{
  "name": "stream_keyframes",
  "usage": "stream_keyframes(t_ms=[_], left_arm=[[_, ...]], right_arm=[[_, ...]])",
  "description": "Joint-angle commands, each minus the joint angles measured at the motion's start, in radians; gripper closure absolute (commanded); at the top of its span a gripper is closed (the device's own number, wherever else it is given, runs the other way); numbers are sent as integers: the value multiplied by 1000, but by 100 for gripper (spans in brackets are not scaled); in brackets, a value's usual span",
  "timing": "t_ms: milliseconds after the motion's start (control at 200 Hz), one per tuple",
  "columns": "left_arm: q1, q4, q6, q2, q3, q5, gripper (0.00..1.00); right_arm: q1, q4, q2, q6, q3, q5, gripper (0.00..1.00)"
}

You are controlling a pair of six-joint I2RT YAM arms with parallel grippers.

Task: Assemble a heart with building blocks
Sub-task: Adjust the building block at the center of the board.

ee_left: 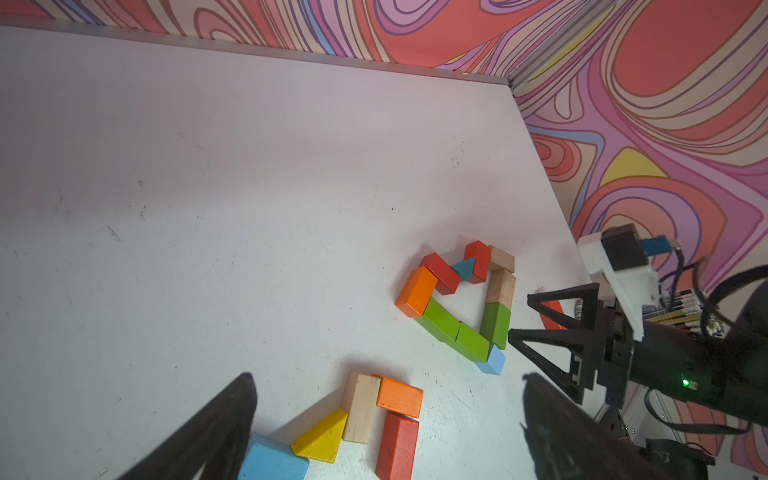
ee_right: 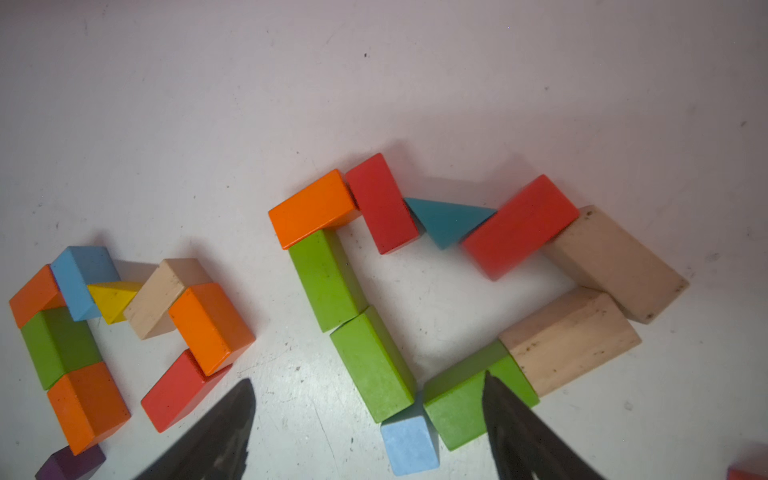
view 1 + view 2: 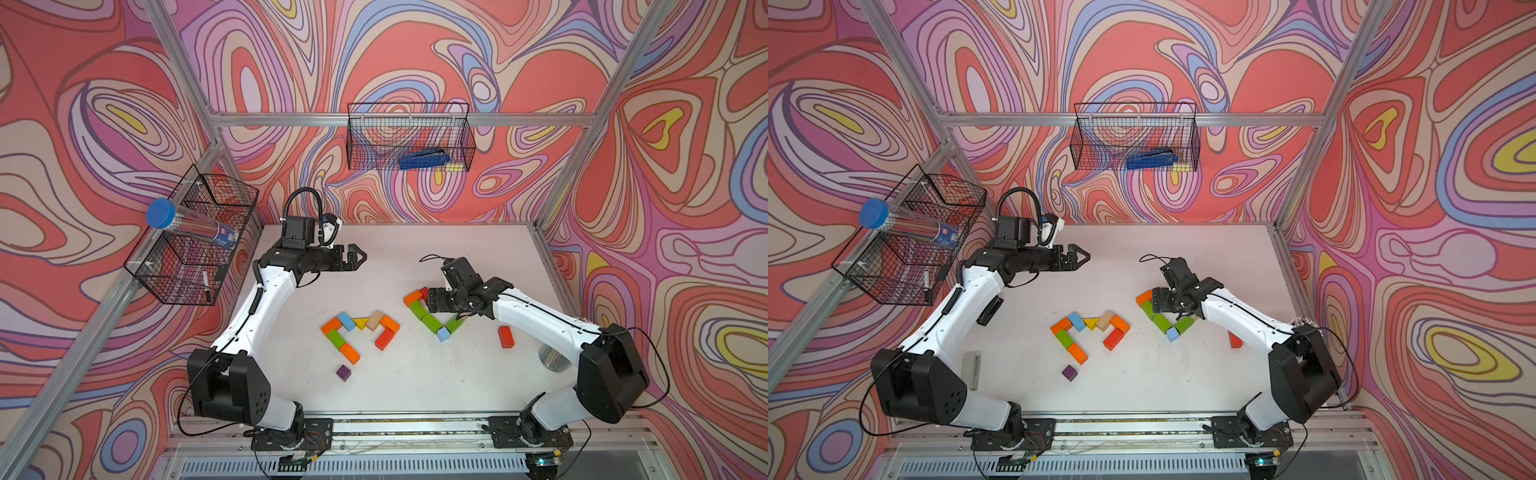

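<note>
right pincer (image 2: pixel 366 377): your jaws stand well apart and hold nothing. They are well above the closed heart (image 2: pixel 328 278) and moving fast. Neither finger touches the green brick (image 2: pixel 461 399).
left pincer (image 3: pixel 359 258): wide open and empty, raised at the far side of the table (image 3: pixel 415 386), well apart from every block. It looks parked there to leave the right arm room.
closed heart: it lies flat by the right arm as an unbroken ring. The teal triangle (image 2: pixel 446 220) makes the notch between two red ones, and the light blue cube (image 2: pixel 409 446) makes the point.
open heart (image 3: pixel 338 338): it lies flat at mid-table, just beside the other, with a yellow triangle (image 3: pixel 360 323) in its notch. Its lower ends, an orange brick (image 3: pixel 349 353) and a red brick (image 3: pixel 384 338), do not meet.
spare blocks: the purple cube (image 3: pixel 344 372) sits near that gap, not touching it. A loose red brick (image 3: pixel 505 336) lies alone on the right arm's side.
step in hand: probably tidying the closed heart's point; the open heart looks like the unfinished part.
next move: keep your fingers above the blocks as you swing away, because loose blocks would slide at a touch.
</note>
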Motion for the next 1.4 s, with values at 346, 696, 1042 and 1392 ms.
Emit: stream_keyframes(t_ms=[346, 696, 1042, 1392], left_arm=[[-93, -24, 41, 14, 7, -38, 0], [-129, -47, 58, 23, 19, -67, 0], [-129, -46, 55, 20, 21, -58, 0], [-129, -46, 55, 19, 19, -61, 0]], right_arm=[[-300, 149, 155, -20, 51, -282, 11], [-382, 148, 246, -9, 118, -309, 11], [-418, 194, 239, 40, 15, -324, 11], [-429, 203, 245, 45, -23, -331, 11]])
